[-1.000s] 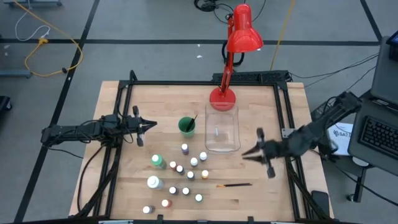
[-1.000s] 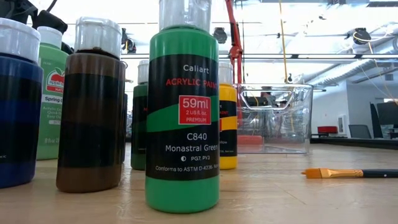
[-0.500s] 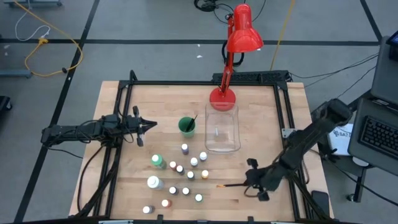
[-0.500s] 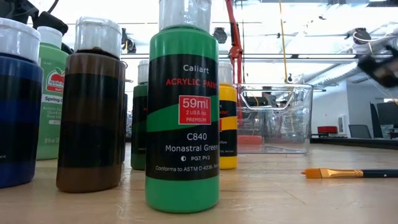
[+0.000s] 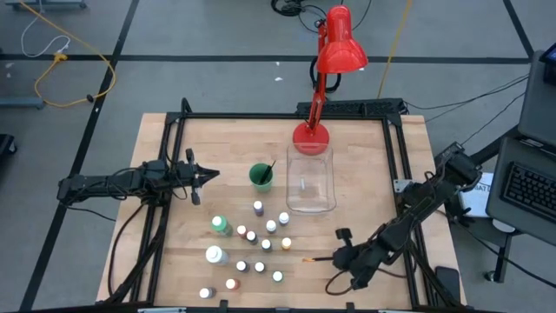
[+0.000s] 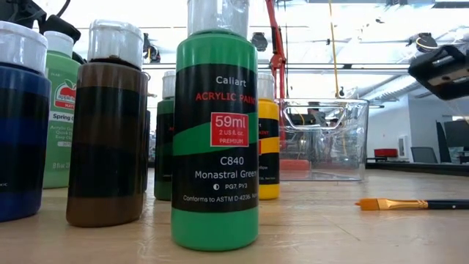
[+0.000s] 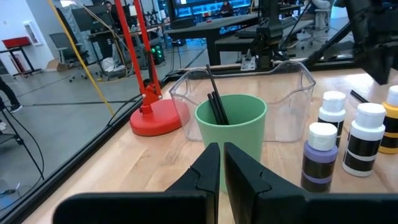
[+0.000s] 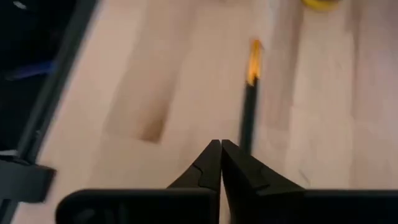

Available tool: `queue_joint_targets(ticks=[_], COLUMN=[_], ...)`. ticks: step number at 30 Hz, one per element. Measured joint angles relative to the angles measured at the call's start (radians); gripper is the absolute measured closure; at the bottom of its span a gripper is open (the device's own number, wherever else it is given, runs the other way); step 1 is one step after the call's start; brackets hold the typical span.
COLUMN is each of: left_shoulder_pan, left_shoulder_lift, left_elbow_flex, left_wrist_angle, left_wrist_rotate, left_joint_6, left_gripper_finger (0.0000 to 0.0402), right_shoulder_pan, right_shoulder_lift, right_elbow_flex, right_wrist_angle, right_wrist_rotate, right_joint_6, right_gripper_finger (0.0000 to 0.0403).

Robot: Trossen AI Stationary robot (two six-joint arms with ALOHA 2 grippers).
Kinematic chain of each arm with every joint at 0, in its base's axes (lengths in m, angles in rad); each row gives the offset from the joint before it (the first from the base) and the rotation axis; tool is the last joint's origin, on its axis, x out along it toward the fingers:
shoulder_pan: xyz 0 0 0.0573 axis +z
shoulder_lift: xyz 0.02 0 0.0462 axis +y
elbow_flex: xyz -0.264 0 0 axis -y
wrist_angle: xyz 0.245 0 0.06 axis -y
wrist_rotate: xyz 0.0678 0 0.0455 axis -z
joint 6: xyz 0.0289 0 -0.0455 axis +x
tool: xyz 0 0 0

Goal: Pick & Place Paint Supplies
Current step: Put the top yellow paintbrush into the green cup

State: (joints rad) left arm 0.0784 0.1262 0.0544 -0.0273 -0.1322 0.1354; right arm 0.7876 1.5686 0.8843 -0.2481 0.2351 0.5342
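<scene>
A thin brush [image 5: 314,259] with a dark handle and orange tip [image 8: 253,62] lies flat on the table near its front edge. My right gripper [image 5: 335,259] hangs shut over the handle's free end, slanting down. In the right wrist view the handle [image 8: 247,121] runs just beside the shut fingertips [image 8: 219,147]. Several white-capped paint bottles [image 5: 252,243] stand upright left of the brush; the nearest is green [image 6: 216,139]. My left gripper [image 5: 201,176] waits shut at the table's left, facing the green cup [image 7: 231,134], which holds dark brush handles.
A clear rectangular bin [image 5: 310,183] stands behind the bottles, right of the green cup [image 5: 261,176]. A red desk lamp's base [image 5: 310,135] sits at the far edge. A black frame [image 5: 395,174] borders the table. Bare wood lies between bin and brush.
My right gripper has come down from beside the bin toward the table's near edge and leftward, to the brush's handle end, and has tipped from nearly level to slanting down. The brush and the bottles have stayed where they were.
</scene>
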Motion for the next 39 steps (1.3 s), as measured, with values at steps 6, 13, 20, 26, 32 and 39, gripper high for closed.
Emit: queue_joint_targets(ticks=[6, 13, 20, 26, 32, 39], left_shoulder_pan=[0.000, 0.000, 0.000, 0.000, 0.000, 0.000], left_shoulder_lift=[0.000, 0.000, 0.000, 0.000, 0.000, 0.000], left_elbow_flex=[0.000, 0.000, 0.000, 0.000, 0.000, 0.000], left_wrist_angle=[-0.001, -0.002, -0.002, -0.003, -0.003, -0.003], left_wrist_rotate=[0.000, 0.000, 0.000, 0.000, 0.000, 0.000], left_joint_6=[0.000, -0.001, -0.002, -0.002, -0.002, -0.001], left_gripper_finger=[0.0376, 0.0376, 0.0376, 0.0376, 0.0376, 0.0376], right_shoulder_pan=[0.033, 0.072, 0.072, 0.069, 0.069, 0.071], right_shoulder_lift=[-0.011, -0.011, -0.011, -0.011, -0.011, -0.011], right_elbow_flex=[0.028, 0.028, 0.017, -0.003, -0.015, -0.035], right_wrist_angle=[-0.280, -0.326, -0.332, -0.273, -0.226, -0.218], right_wrist_rotate=[-0.056, -0.108, -0.081, -0.084, -0.086, -0.085], right_joint_6=[0.285, 0.491, 0.477, 0.475, 0.475, 0.485], right_gripper_finger=[0.0395, 0.0379, 0.0331, 0.0313, 0.0314, 0.0324])
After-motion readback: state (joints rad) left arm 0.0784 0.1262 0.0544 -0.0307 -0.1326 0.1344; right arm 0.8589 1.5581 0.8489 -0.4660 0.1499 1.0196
